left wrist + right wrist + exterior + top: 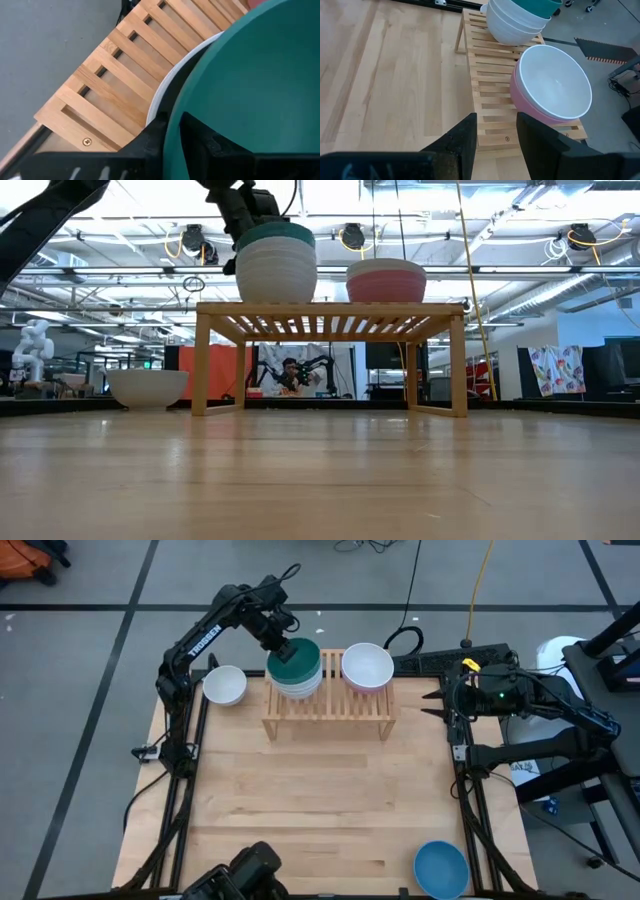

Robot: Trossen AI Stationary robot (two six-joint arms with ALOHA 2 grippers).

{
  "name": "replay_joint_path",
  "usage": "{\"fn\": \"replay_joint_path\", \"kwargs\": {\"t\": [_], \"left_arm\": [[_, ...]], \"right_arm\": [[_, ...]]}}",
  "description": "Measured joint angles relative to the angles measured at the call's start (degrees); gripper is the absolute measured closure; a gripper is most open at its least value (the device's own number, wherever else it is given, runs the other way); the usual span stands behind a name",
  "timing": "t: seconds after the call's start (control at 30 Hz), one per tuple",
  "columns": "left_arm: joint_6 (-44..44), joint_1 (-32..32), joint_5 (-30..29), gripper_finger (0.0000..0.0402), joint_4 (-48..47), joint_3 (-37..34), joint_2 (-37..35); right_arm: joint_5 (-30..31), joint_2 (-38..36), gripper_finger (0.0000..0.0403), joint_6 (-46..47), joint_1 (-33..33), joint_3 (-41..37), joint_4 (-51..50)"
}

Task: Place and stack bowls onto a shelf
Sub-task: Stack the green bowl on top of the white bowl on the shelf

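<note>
One white bowl (225, 686) is seen on the table just left of the shelf (330, 710). On the shelf's left end a stack of white bowls (297, 683) is topped by one teal bowl (296, 656), whose rim is pinched between the closed fingers of the left gripper (282, 643). On the shelf's right half, one white bowl is nested in one pink bowl (540, 110). The right gripper (432, 703) is held with fingers parted, empty, right of the shelf. One blue bowl (441, 869) lies at the table's near right corner.
</note>
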Motion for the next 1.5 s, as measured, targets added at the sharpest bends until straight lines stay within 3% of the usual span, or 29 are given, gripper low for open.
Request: {"fn": "replay_joint_path", "kwargs": {"t": [0.57,1.17,1.5], "left_arm": [[-1.4,-0.4,-0.4,0.0340,0.6,-0.1,-5.9],[0.8,-1.9,-0.5,0.0339,1.5,0.0,-5.5],[-4.6,-1.9,-3.5,0.0339,1.6,0.0,-5.5]], "right_arm": [[0.0,0.0,0.0271,0.0,0.0,0.0,0.0],[0.0,0.0,0.0271,-0.1,0.0,0.0,1.2],[0.0,0.0,0.0271,-0.1,0.0,0.0,1.4]]}}
